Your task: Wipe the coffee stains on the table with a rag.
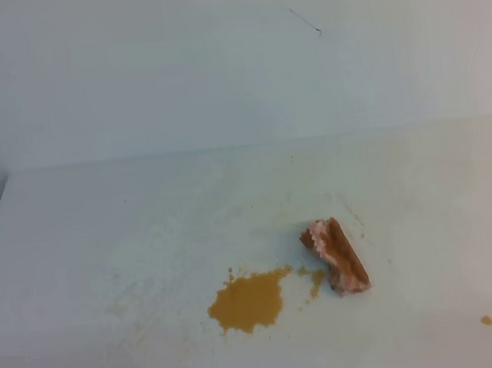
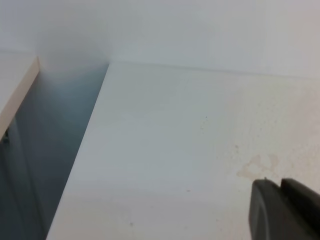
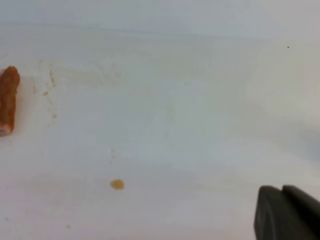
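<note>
1. Low in the right wrist view, the right gripper shows two dark fingers pressed together, holding nothing, above the smooth white table.
2. Low in the left wrist view, the left gripper also looks closed and empty.
3. To the left of the right gripper lies a tiny orange-brown dot.
4. Farther off, the lumpy pinkish-brown rag lies just right of the irregular orange-brown coffee stains, touching only their small splashes.
</note>
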